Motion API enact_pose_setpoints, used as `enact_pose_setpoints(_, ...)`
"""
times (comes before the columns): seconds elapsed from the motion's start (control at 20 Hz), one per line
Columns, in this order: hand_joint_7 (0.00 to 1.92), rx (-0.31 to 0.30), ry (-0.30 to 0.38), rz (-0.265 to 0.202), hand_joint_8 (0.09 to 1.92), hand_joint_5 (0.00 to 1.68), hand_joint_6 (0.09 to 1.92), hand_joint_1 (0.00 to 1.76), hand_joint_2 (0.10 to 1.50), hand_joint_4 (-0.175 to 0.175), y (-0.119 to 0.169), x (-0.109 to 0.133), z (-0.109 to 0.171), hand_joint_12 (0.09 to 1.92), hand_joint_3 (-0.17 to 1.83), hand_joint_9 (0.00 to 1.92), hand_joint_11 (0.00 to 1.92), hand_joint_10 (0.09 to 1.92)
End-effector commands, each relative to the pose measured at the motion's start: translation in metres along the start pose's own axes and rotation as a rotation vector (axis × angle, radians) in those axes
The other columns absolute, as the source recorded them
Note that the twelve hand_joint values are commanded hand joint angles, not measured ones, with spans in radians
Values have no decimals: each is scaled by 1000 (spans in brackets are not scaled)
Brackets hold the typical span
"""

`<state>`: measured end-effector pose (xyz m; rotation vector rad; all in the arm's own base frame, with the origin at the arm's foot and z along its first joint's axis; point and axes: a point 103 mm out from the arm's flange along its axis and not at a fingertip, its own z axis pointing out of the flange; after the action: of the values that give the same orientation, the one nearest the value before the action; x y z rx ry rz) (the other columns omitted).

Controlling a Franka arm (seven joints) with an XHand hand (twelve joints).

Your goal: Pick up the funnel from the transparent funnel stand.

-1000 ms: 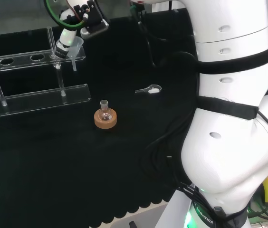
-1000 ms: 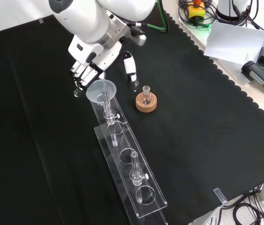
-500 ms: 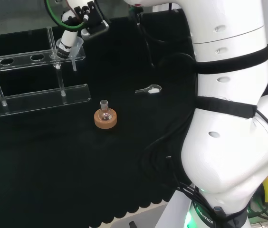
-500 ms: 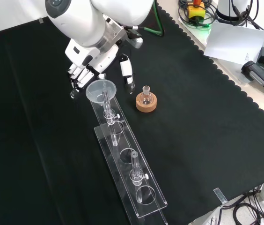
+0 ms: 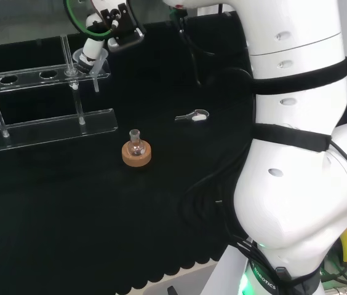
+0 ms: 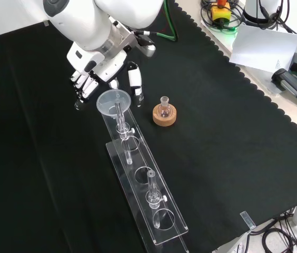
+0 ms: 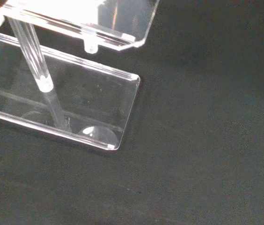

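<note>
The long clear acrylic funnel stand (image 6: 143, 184), 2 tiers joined by thin posts, lies on the black cloth (image 6: 233, 137) running from the lower middle of the front view up toward the arm. Its upper tier has a row of round holes, most likely so that funnel stems can hang straight down through them without tipping. The clear plastic funnel (image 6: 114, 101) sits at the end of the stand nearest the arm, its wide cone resting on the upper tier and its stem dropping through a hole toward the base; that leaves the rim free and open to a grasp from above or the side.

The white robot arm (image 5: 296, 153) reaches across the bench and brings the black and white hand (image 6: 102, 74) down just behind the funnel in the front view. The hand is tilted with fingers pointing downward, some of them at the far side of the cone's rim and 1 digit (image 6: 136, 84) hanging apart on the right. In the head view a finger (image 5: 91, 48) lies against the funnel (image 5: 93, 61). The fingers look only slightly bent and parted, not closed round the cone, so I judge the funnel not yet gripped.

Near the stand, a small round clear glass flask (image 6: 164, 109) sits upright in a cork ring (image 6: 164, 117), well clear of the hand.
</note>
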<state>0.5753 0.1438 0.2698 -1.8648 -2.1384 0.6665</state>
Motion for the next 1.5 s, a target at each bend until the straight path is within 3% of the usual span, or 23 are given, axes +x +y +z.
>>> enact_pose_setpoints(0.05,387,6,13,5,589,273,87,613,689,-83,3,-2,5,1346,22,192,0,870)
enact_pose_setpoints(0.35,434,13,12,10,570,310,87,613,695,-78,5,2,8,1360,26,231,0,842)
enact_pose_setpoints(0.45,440,9,-22,-3,567,314,87,612,697,-78,6,10,5,1361,27,236,0,838)
enact_pose_setpoints(0.9,520,-8,21,11,543,388,87,611,710,-69,6,10,8,1368,37,316,0,795)
enact_pose_setpoints(1.5,808,-99,55,19,479,632,87,700,740,-21,4,8,7,1426,94,558,0,621)
